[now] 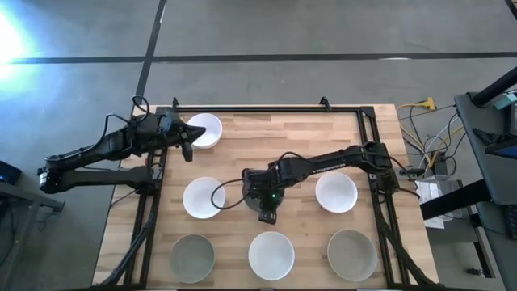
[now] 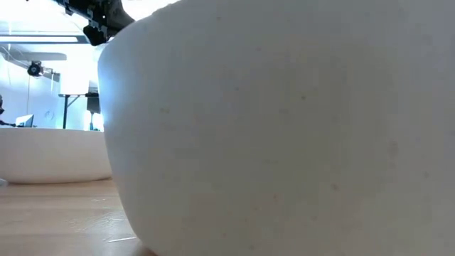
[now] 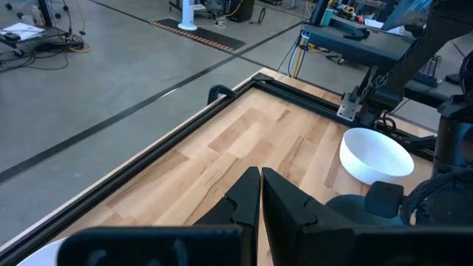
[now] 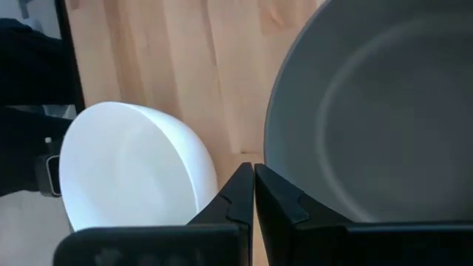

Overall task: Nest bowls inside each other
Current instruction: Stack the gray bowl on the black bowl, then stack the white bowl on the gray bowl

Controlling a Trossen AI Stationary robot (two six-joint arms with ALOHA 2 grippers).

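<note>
My right claw (image 1: 267, 215) pressed together over the counter (image 1: 283, 137) middle among white bowls (image 1: 203, 198), my left claw (image 1: 187, 150) pressed together beside the far-left white bowl (image 1: 205, 129).

You've got a butcher-block wooden table top (image 1: 275, 137) with a black metal frame (image 1: 266, 107) around its edge. It sits on a grey concrete floor (image 1: 323, 40) marked with dark tape lines (image 1: 242, 58). To the right of the table, loose cables (image 1: 428, 133) with a yellow connector (image 1: 426, 103) trail beside a dark equipment stand (image 1: 489, 137). In the left wrist view, a white stand base (image 3: 186, 22) sits on the floor beyond the table.
</note>
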